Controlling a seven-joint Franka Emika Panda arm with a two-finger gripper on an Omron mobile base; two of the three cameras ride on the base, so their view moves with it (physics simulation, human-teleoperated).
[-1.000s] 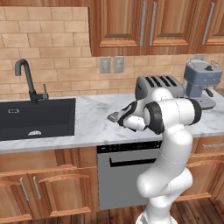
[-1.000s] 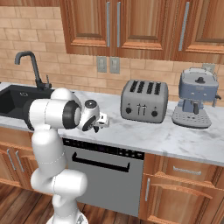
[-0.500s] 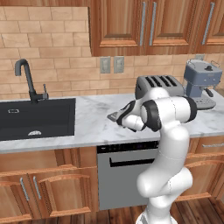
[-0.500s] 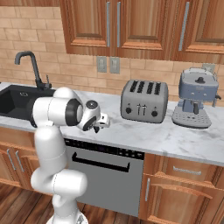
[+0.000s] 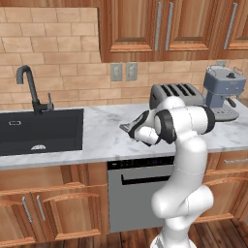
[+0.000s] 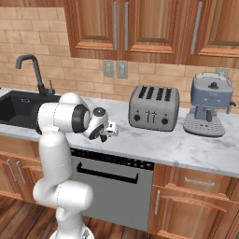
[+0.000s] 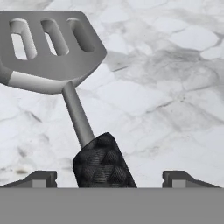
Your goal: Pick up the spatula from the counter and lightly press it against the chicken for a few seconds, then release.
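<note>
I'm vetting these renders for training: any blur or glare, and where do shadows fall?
Hand view: sharp, no glare; the spatula throws no visible shadow on the marble counter. Both base views: even light, crisp edges, toaster included.

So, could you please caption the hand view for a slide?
Open gripper astride the spatula handle on the marble counter.

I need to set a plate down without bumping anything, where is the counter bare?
The widest bare counter lies between the sink and the spatula. Another strip runs along the front edge, before the toaster and coffee machine. It is crowded around the spatula, where the open gripper straddles its handle, and between toaster and coffee machine.
</note>
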